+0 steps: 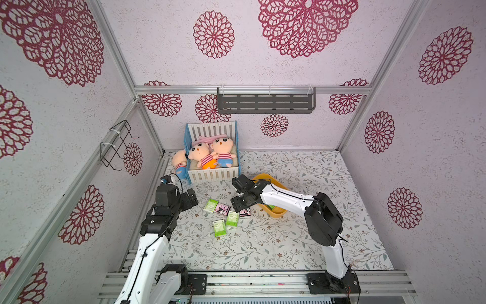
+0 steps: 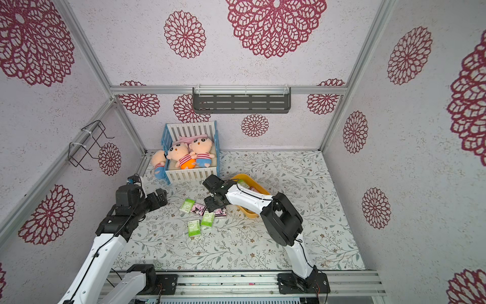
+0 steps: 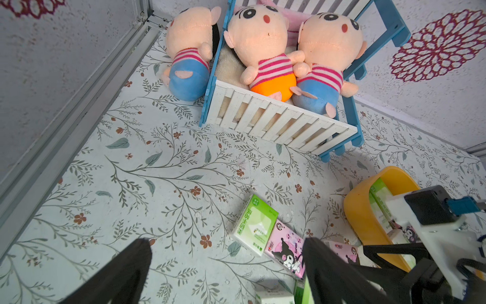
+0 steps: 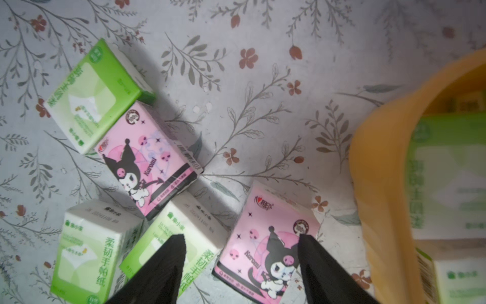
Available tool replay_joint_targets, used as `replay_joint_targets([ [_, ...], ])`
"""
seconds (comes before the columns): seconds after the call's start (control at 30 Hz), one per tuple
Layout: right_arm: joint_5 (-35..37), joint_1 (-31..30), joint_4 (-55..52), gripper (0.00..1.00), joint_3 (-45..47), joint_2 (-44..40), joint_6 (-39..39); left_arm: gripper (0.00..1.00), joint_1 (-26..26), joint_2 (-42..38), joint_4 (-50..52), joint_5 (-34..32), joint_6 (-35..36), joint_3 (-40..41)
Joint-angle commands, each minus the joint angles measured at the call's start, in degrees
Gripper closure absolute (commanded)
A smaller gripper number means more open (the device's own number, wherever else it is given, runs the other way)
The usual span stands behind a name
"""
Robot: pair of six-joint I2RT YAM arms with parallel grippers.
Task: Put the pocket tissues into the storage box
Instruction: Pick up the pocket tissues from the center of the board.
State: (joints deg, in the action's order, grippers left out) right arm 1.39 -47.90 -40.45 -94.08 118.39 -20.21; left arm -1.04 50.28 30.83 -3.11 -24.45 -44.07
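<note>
So my right pincer (image 4: 242, 237) was spread open, hanging over a pink packet (image 4: 265, 244) just beside the yellow storage box (image 4: 381, 184), gripping nothing. Four more pocket tissues (image 4: 113, 94) lay on the cloth (image 4: 263, 79) farther from the box, and a few sat inside it. My left pincer (image 3: 226, 242) was open too, farther out.

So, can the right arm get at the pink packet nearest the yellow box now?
Probably yes: the right gripper hangs open over that pink packet, and nothing lies on it.

Plush dolls (image 1: 207, 158) in slatted crate (image 1: 214, 177)
</note>
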Motion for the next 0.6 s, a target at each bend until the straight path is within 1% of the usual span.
replay_joint_targets([
  [0.0, 2.87, 0.97, -1.21, 0.25, -1.64, 0.59, -2.64, 0.03, -0.54, 0.20, 0.10, -0.40, 0.82, -0.02],
  [0.27, 4.22, 1.19, -2.71, 0.24, -3.65, 3.06, -2.82, 0.03, -0.50, 0.34, 0.20, -0.55, 1.10, -0.10],
  [0.43, 4.94, 1.49, -2.78, 0.24, -3.14, 3.43, -3.43, 0.03, -0.54, 0.39, 0.28, -0.60, 1.17, -0.13],
  [0.57, 3.96, 1.76, -1.78, 0.24, -2.28, 3.76, -3.79, 0.03, -0.54, 0.43, 0.46, -0.88, 1.33, -0.21],
])
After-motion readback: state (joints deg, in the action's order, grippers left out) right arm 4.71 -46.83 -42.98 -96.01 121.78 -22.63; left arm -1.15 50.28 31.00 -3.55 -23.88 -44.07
